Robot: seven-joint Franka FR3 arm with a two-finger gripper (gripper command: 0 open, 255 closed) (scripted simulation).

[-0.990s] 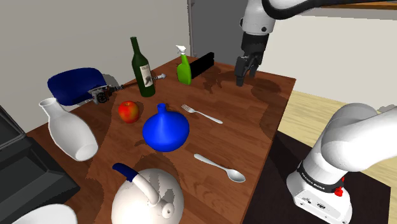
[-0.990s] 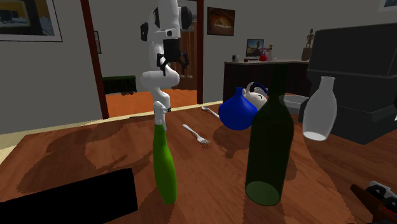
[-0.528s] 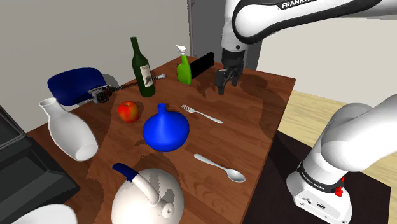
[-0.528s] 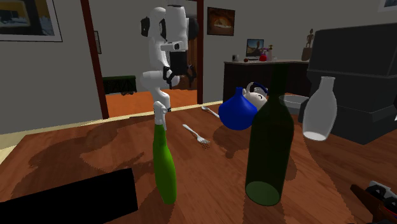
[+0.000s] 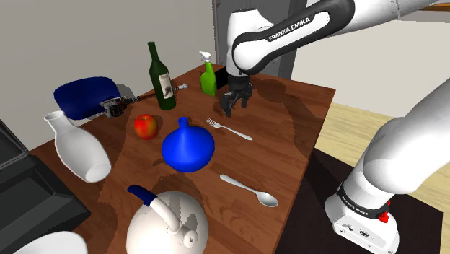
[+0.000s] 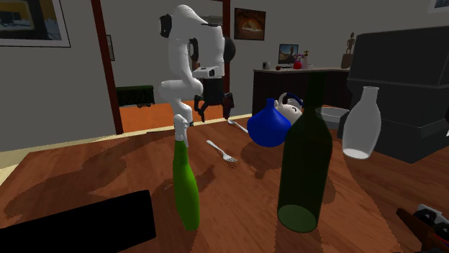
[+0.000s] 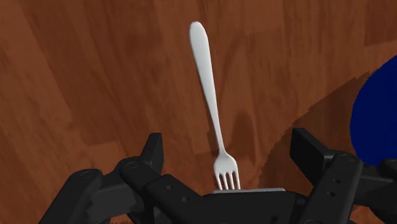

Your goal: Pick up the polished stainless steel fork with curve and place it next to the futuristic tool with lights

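A silver fork [image 5: 229, 129] lies flat on the brown wooden table [image 5: 303, 115], between the blue vase and the green spray bottle; it also appears in the second exterior view as the fork [image 6: 221, 152]. My black gripper [image 5: 231, 110] hangs open just above the fork's tine end, touching nothing. In the wrist view the fork [image 7: 213, 108] runs away from the gripper [image 7: 229, 153], tines nearest, between the spread fingers [image 7: 153, 149]. The grey tool [image 5: 115, 107] lies at the table's far left beside a blue object [image 5: 83, 96].
A blue vase [image 5: 187, 146] stands close beside the fork. Behind it are a green spray bottle [image 5: 208, 78], a dark wine bottle [image 5: 161, 78] and a black box [image 5: 229, 72]. An apple [image 5: 146, 126], spoon [image 5: 249, 190], white teapot [image 5: 167, 224] and white vase [image 5: 79, 148] fill the near table.
The arm has swung toward the shoulder view's left and come down, bringing the open gripper from the table's far right edge to just above the fork. Nothing on the table moved.
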